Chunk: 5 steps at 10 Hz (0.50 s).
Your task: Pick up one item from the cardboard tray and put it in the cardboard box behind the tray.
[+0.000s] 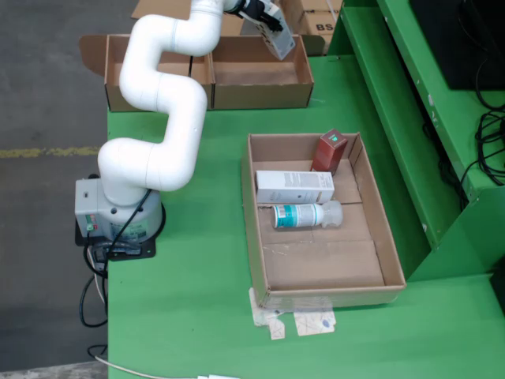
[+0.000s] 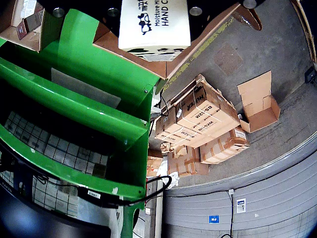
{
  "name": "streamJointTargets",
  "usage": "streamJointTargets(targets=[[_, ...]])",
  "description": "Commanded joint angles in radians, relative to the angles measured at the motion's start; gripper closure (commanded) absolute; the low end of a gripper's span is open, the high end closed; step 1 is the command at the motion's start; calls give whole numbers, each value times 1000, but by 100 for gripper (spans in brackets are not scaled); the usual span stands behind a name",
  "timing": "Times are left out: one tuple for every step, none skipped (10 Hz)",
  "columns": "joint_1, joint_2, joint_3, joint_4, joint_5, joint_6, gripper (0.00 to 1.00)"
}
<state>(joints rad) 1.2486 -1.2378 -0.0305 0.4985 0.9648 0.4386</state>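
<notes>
**Risk of a tilted drop over the box**

Carton (image 1: pixel 278 38) was up at the end effector (image 1: pixel 267 24) above the back box (image 1: pixel 260 75), hanging at a slant in the fixed view. In the wrist view we saw the same carton (image 2: pixel 154 25) filling the top of the picture, printed face toward the lens, but the contact was hidden, so we judged it held without being able to tell how wide the tool stood or whether it clamped or sucked.

Our chief worry was the tilt: released at that angle, the carton could strike the box's far wall or right rim and tip out onto the counter (image 1: pixel 197 284). It looked nearer the right end of the box than its middle, which made a rim strike more likely. A loose hold could also let it slip early.

Nothing stood between carton and box. The tray (image 1: pixel 260 260) lay well apart in front, holding a red box (image 1: pixel 329 150) upright at the back, a white carton (image 1: pixel 293 186) lying flat, and a bottle (image 1: pixel 304 215) on its side just in front of it. A second open box (image 1: pixel 118 67) sat left of the target, partly behind the arm (image 1: pixel 162 118). More boxes (image 2: pixel 198 119) sat on the floor beyond the green frame (image 2: pixel 79 104).
</notes>
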Motion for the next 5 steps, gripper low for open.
streamJointTargets(targets=[[-13,-9,31,13,-12,1,100],[-13,-9,31,13,-12,24,100],[-13,-33,31,13,-12,1,100],[-13,-33,31,13,-12,1,100],[-9,-73,31,13,-12,16,100]])
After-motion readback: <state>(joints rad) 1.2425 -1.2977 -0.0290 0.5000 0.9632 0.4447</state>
